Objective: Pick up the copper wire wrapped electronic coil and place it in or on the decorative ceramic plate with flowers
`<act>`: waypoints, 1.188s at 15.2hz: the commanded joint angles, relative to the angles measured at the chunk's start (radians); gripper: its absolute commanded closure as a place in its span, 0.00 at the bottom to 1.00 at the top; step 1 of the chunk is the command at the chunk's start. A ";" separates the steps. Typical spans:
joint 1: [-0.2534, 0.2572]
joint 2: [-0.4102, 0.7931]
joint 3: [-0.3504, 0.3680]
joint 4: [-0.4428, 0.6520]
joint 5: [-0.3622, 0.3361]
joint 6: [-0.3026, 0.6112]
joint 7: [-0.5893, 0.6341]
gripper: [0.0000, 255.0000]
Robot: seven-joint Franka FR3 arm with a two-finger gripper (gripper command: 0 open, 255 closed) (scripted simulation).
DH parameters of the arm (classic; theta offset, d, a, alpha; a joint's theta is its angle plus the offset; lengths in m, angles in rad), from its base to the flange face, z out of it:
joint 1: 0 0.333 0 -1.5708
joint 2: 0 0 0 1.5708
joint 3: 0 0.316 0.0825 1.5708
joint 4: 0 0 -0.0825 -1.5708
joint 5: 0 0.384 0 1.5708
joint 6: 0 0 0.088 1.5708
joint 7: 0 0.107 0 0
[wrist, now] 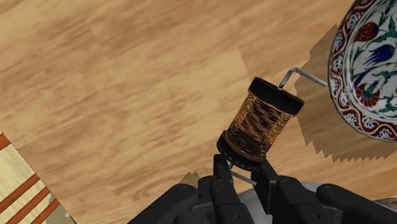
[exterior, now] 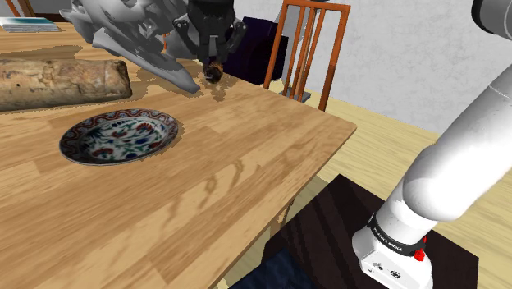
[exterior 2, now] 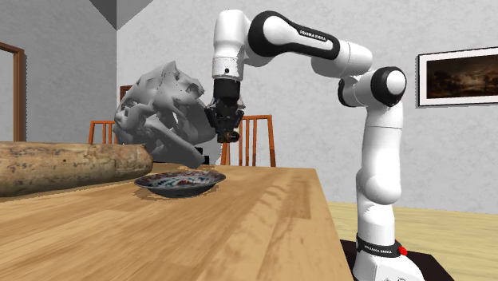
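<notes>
Coil (wrist: 259, 124): fine copper-coloured wire winding, faintly shiny, between matt black end caps. Plate (exterior: 119, 138): glossy glazed surface with painted pattern. Table (exterior: 246, 164): smooth light wood, visible grain. Log (exterior: 57, 82): rough, mottled, bark-like surface.

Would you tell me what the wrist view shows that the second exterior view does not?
Wrist view: the coil's copper winding and bent lead, clasped at one end by the pincer. Second exterior view: the whole arm, a log, a grey sculpture, a framed picture. Both: the flowered plate on the wooden table.
</notes>
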 commanded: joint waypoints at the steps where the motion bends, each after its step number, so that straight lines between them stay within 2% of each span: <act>1: 0.020 0.061 0.040 0.057 -0.036 -0.013 0.065 1.00; 4: 0.074 0.188 0.100 0.179 -0.121 -0.050 0.169 1.00; 7: 0.167 0.333 0.136 0.328 -0.226 -0.106 0.267 1.00; 10: 0.302 0.490 0.142 0.521 -0.338 -0.186 0.343 1.00; 12: 0.423 0.609 0.126 0.697 -0.419 -0.259 0.373 1.00; 18: 0.347 0.546 0.135 0.510 -0.370 -0.135 0.387 1.00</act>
